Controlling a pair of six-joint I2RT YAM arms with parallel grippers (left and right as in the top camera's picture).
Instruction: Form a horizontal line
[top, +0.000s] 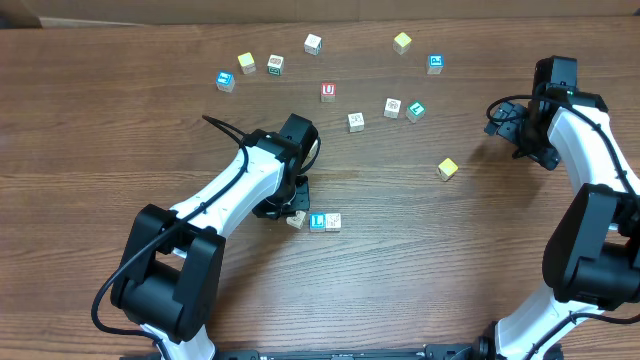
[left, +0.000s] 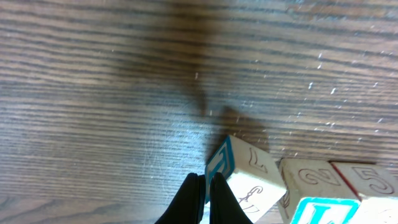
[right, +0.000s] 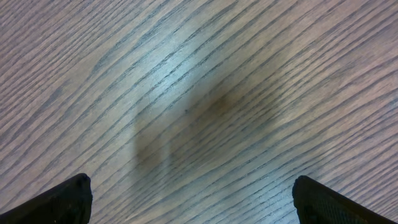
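Observation:
A short row of three letter cubes lies at the table's lower middle: a tilted cube (top: 296, 219), a blue "L" cube (top: 317, 221) and a tan cube (top: 333, 221). The last two touch, and the tilted one sits askew at the left end. My left gripper (top: 287, 207) is shut and empty. In the left wrist view its tips (left: 204, 185) rest against the tilted cube's blue-edged corner (left: 242, 171), with the "L" cube (left: 323, 210) to the right. My right gripper (top: 515, 128) is open over bare wood at the far right (right: 193, 199), away from all cubes.
Several loose cubes lie scattered across the far half of the table. They include a red "U" cube (top: 328, 91), blue cubes (top: 225, 80) (top: 435, 63) and plain yellow cubes (top: 246, 63) (top: 402, 42) (top: 447, 168). A black cable arcs over the left arm.

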